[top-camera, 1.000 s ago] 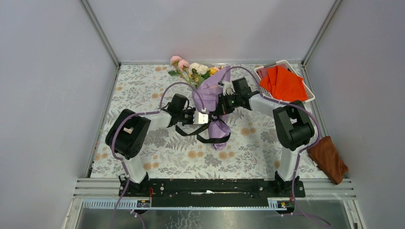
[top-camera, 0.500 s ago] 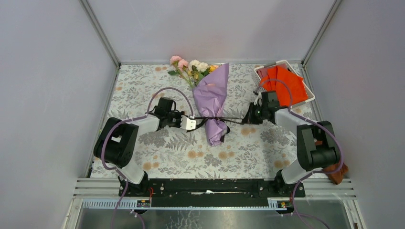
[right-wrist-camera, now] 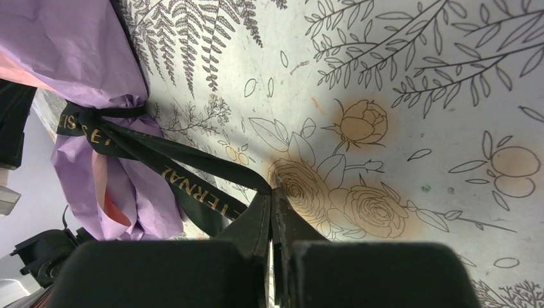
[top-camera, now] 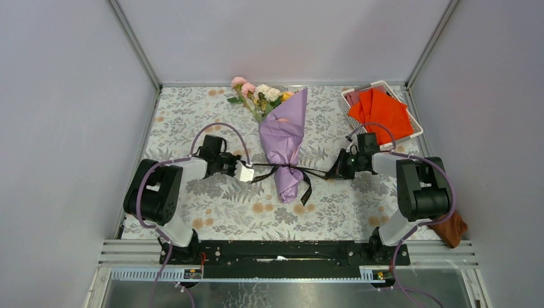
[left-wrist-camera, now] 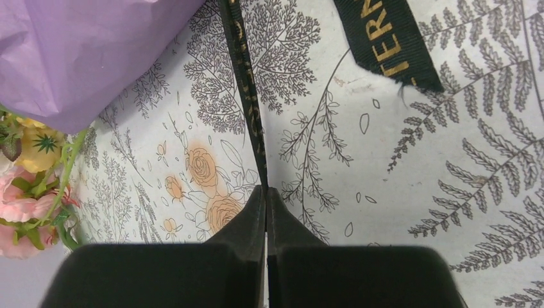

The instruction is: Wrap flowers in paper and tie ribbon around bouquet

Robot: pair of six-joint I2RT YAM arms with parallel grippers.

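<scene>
Floral-print worktop (top-camera: pixel 192 115). Left of bouquet (top-camera: pixel 280 125), left hand (top-camera: pixel 251 172) pinching ribbon (left-wrist-camera: pixel 246 96); right of bouquet, right hand (top-camera: pixel 333 173) likewise. Overpulling: likely slipped tails, crushed paper (top-camera: pixel 289 183).

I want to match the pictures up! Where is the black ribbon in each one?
Top view: ribbon stretched across the middle, tied round the purple paper.
Left wrist: runs from top centre down into the left gripper.
Right wrist: runs from the knot at left into the right gripper.
Shared landmark: the purple paper, in all three.
</scene>
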